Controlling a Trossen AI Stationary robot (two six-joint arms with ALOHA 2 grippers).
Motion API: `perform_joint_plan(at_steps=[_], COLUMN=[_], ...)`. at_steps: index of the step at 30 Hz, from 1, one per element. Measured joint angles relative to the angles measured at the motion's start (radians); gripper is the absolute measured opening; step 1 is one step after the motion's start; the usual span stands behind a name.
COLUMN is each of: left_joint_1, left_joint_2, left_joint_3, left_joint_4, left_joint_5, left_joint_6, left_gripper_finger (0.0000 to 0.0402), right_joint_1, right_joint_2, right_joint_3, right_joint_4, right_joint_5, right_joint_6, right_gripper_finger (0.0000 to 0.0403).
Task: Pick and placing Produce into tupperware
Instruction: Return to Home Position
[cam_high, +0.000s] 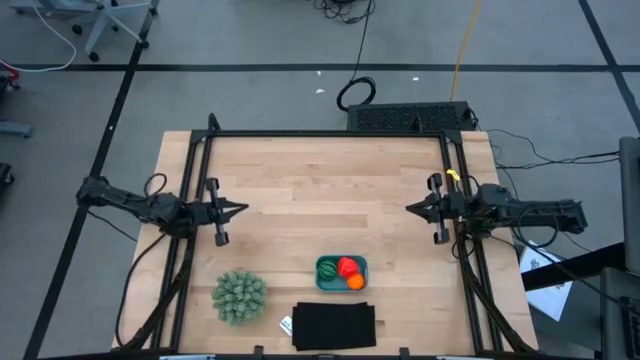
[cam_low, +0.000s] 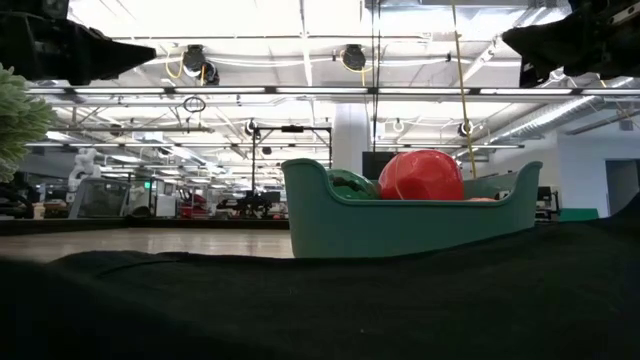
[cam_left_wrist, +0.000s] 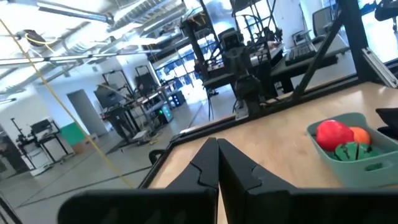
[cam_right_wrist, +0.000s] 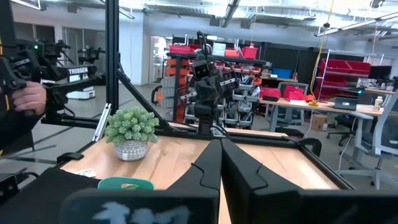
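From the high view, the left gripper (cam_high: 238, 210) hangs at mid-left of the frame over the pale wood-grain table (cam_high: 320, 180). Its two dark fingers are pressed together on nothing, and its wrist view shows them meeting in a thin seam. Below it, at lower left, stands the plant (cam_high: 239, 296), a round, spiky, pale-green tuft; the right wrist view shows it sitting in a small patterned pot. Next along the bottom edge lies a flat matte black mat (cam_high: 334, 326), a plain rectangle with a small white tag (cam_high: 285, 324) at its left corner that I cannot read. Just above the mat, apart from it, sits the tupperware (cam_high: 362, 264), smooth teal plastic, shallow, with rounded corners. All three pieces are inside it: the dark green striped ball (cam_high: 329, 270) on the left, the glossy red fruit (cam_high: 347, 266) in the middle and the orange ball (cam_high: 355, 283) toward the lower right. In the low view the mat fills the foreground, and the container's wall hides nearly all of the orange ball. The right gripper (cam_high: 410, 208) waits at mid-right, its fingers closed together and empty. At the left edge of the right wrist view, a person's hand (cam_right_wrist: 28, 96) shows beyond the table, cut off by the frame.
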Motion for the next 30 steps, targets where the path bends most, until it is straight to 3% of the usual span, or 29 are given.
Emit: perform_joint_plan(at_steps=[7, 15, 19, 30], left_joint_1=[-0.003, -0.003, -0.003, -0.003], left_joint_2=[-0.097, -0.140, -0.140, -0.140], left_joint_3=[0.067, 0.067, 0.063, 0.059], left_joint_4=[-0.234, -0.290, -0.298, -0.363], left_joint_5=[-0.004, 0.004, 0.027, 0.031], left_joint_6=[-0.064, -0.074, -0.075, -0.084], left_gripper_finger=[0.0000, 0.0000, 0.0000, 0.0000], right_joint_1=[0.000, 0.000, 0.000, -0.003], right_joint_2=[-0.083, -0.106, -0.107, -0.107], right_joint_3=[0.000, 0.000, -0.030, -0.080], right_joint_4=[-0.060, -0.127, -0.066, -0.032], right_joint_5=[-0.001, -0.014, -0.114, -0.107], right_joint_6=[-0.019, -0.019, -0.015, 0.008], right_gripper_finger=[0.0000, 0.0000, 0.0000, 0.0000])
